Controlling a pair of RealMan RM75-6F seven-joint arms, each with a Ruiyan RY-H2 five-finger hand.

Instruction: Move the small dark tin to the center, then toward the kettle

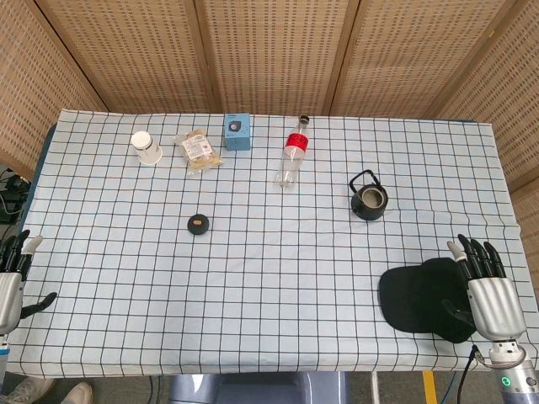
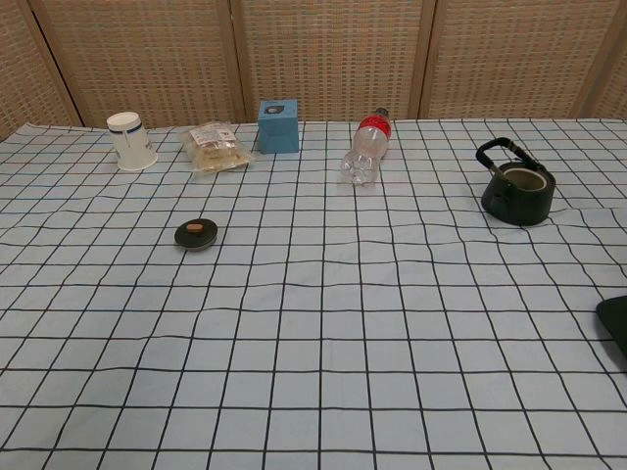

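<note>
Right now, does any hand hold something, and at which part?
Nothing is held. The left hand and the right hand are both empty, fingers apart; the tin lies untouched.

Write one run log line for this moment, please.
small dark tin: untouched, left of center | left robot hand: open | right robot hand: open | kettle: right

The head view is looking steeply down from high over the whole bench (image 1: 269, 320); the chest view is looking low and forward across it, nearer, sharing the kettle (image 1: 368, 199) (image 2: 516, 188).
</note>
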